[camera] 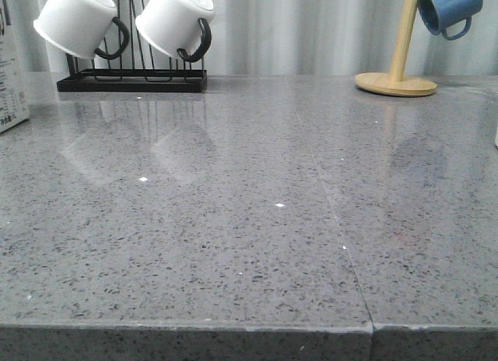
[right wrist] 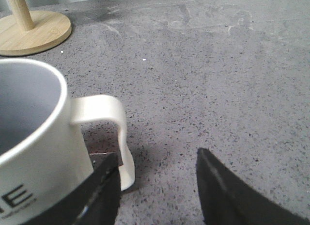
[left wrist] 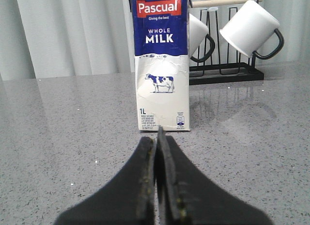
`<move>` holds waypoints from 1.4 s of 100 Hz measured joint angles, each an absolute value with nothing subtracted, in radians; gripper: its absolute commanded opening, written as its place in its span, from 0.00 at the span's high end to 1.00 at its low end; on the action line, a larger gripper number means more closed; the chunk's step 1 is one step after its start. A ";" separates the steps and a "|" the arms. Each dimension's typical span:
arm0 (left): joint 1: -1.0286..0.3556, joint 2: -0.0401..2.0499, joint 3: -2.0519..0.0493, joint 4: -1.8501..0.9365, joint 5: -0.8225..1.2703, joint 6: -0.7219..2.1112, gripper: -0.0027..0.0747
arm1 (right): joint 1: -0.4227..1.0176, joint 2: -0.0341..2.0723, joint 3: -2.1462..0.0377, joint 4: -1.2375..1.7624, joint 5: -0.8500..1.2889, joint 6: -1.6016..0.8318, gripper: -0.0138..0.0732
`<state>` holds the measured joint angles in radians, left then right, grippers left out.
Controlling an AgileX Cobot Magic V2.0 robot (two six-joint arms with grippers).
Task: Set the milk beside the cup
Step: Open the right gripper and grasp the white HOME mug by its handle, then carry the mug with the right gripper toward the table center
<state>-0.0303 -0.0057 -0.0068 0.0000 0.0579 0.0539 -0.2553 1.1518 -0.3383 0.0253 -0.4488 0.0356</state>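
1. Front view: grey speckled stone table [camera: 257, 221], glossy, with a seam running from the front edge toward the back. At the far left edge, a sliver of the tall white milk carton [camera: 11, 65], standing upright on the table and cut off by the frame. At the back left, 2 plain white mugs with black handles [camera: 78, 19] hanging tilted on a black wire rack [camera: 132, 79]. At the back right, a blue mug [camera: 447, 9] hung on a light wooden mug tree [camera: 398, 65] with a round base. Neither arm visible here.

2. Left wrist view: carton with a dark blue top band, a red "Pascual" label, "WHOLE MILK" lettering and a small cow picture, upright on the table, straight ahead of the left end effector [left wrist: 157, 137]. Black fingers pressed together, nothing between them, tips close to the carton's foot but apart from it. White mugs and black rack behind the carton.

3. Right wrist view: white mug with black lettering and a white handle [right wrist: 43, 142], standing on the table. Right end effector [right wrist: 157, 162] spread apart, one finger [right wrist: 104, 191] against the mug wall just beside the handle, the other [right wrist: 227, 191] clear of it, over bare table. Wooden base of the mug tree beyond the mug.
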 measured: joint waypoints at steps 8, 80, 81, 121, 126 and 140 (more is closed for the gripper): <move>-0.030 -0.006 -0.007 0.000 0.058 0.054 0.99 | -0.255 1.166 -0.338 0.025 -0.479 0.036 0.41; -0.030 -0.006 -0.007 0.000 0.058 0.054 0.99 | -0.231 1.428 -0.444 0.020 -0.658 0.058 0.76; -0.030 -0.006 -0.007 0.000 0.058 0.054 0.99 | -0.231 1.428 -0.444 0.020 -0.658 0.058 0.79; -0.030 -0.006 -0.007 0.000 0.058 0.054 0.99 | -0.200 1.423 -0.468 0.016 -0.640 0.069 0.92; -0.030 -0.006 -0.007 0.000 0.058 0.054 0.99 | -0.175 1.410 -0.485 0.014 -0.620 0.086 0.92; -0.030 -0.006 -0.007 0.000 0.058 0.054 0.99 | -0.072 1.395 -0.555 0.013 -0.553 0.113 0.92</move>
<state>-0.0303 -0.0057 -0.0068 0.0000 0.0579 0.0539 -0.0716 1.3950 -0.5554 0.0126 -0.5534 0.1132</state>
